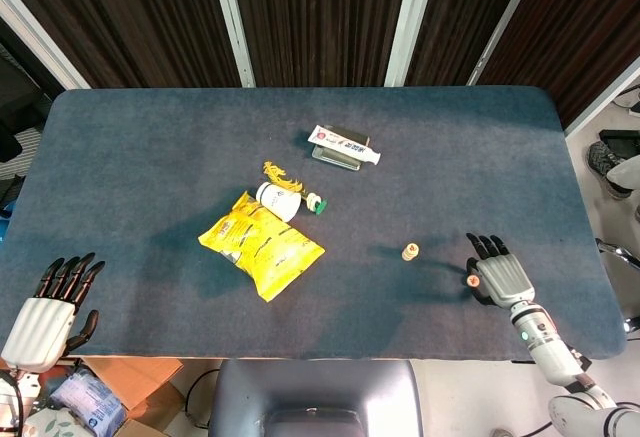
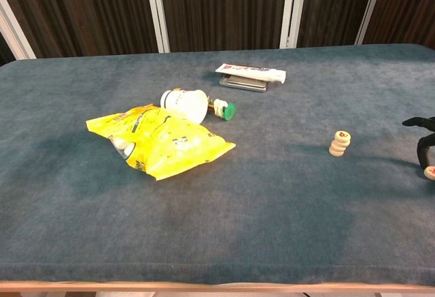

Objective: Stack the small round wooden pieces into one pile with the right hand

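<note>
A short pile of small round wooden pieces (image 1: 410, 251) stands on the blue-grey table, right of centre; the chest view shows the same pile (image 2: 339, 143). One loose wooden piece (image 1: 469, 280) with a red mark lies on the cloth further right, at the thumb side of my right hand (image 1: 500, 275). That hand lies palm down with three fingers stretched out. At the right edge of the chest view, a dark finger (image 2: 421, 151) curves down to the loose piece (image 2: 429, 172); a grip on it does not show. My left hand (image 1: 45, 312) hovers open over the table's near left corner.
A yellow snack bag (image 1: 262, 243), a white bottle (image 1: 276, 197), a small green-capped bottle and a toothpaste tube (image 1: 345, 143) on a dark box lie around the table's middle. The table's near edge (image 1: 520, 342) runs close behind my right hand.
</note>
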`<state>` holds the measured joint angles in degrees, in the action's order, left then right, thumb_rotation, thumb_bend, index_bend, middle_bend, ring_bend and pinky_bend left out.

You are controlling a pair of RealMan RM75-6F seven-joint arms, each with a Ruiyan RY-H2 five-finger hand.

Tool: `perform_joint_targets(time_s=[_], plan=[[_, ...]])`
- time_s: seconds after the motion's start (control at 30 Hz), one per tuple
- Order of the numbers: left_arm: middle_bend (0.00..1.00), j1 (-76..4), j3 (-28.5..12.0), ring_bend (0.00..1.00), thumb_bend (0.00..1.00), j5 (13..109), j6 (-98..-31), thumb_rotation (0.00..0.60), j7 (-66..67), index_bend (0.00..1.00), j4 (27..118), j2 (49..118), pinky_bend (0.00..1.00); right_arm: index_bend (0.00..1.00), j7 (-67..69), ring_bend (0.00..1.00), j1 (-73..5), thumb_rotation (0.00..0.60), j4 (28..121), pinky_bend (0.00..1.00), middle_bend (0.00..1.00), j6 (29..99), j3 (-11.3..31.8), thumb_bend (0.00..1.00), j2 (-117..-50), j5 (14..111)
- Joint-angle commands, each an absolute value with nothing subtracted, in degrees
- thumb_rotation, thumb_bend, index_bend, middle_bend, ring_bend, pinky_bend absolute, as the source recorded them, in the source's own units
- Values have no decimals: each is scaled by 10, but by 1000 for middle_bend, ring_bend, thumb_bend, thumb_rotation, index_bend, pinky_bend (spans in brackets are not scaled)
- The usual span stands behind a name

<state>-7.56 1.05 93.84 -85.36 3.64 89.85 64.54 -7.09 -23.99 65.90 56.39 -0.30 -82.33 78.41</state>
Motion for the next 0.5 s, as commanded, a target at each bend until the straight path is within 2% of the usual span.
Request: perform_joint_targets(time_s=[0.03,0.27,0.5], plan=[[0,-76,10,21,524,938,-853,600,36,0,899,645,28,613,-71,0,-240,600,659,0,5,565,-2,460,-825,785],[0,-75,11,22,523,940,-855,600,35,0,899,644,28,659,-66,0,-239,600,680,0,9,588,9,461,-815,795],[0,-77,11,22,524,940,-852,600,36,0,898,646,27,659,-89,0,-267,600,734,0,9,599,47,461,-797,793]])
